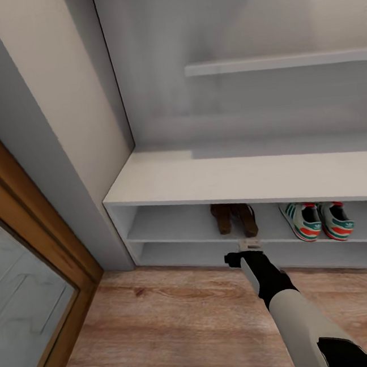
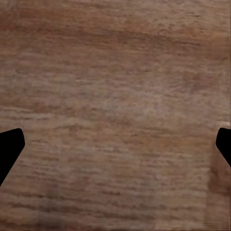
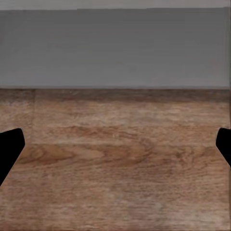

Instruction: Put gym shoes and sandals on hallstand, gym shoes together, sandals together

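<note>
Nearest, low over the corridor floor [image 1: 182, 320], left gripper [image 2: 115, 149] pointing straight down at bare wood planks, jaws spread wide, nothing between them. Further out, right gripper [image 1: 249, 246] stretched forward just short of the hallstand [image 1: 234, 177], at its lower front edge; jaws wide apart in the right wrist view, holding nothing, looking at floor and the grey base board. Beyond, on the upper open shelf: sandals [image 1: 235, 218] side by side near the middle, heels outward. Gym shoes [image 1: 318, 220] paired together toward the shelf's right end, apart from the sandals.
</note>
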